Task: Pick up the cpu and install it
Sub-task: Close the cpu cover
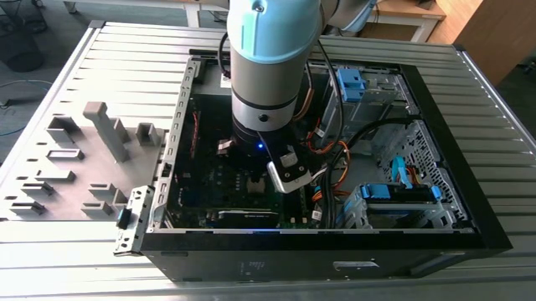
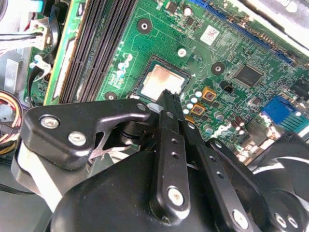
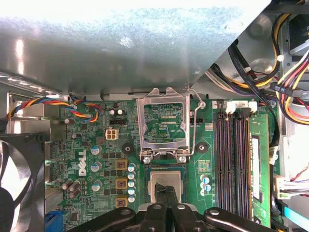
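Cpu (image 3: 166, 178) flat in socket (image 3: 146, 180), frame (image 3: 143, 125) raised. Gripper (image 3: 166, 193) fingers pressed together, tips at cpu edge. I judge cpu light, stiff, fragile: hold by rim.

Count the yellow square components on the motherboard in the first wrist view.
3 yellow square components in one line beside the cpu: the first farthest from the gripper, the second midway, the third nearest it. The gripper may hide more.
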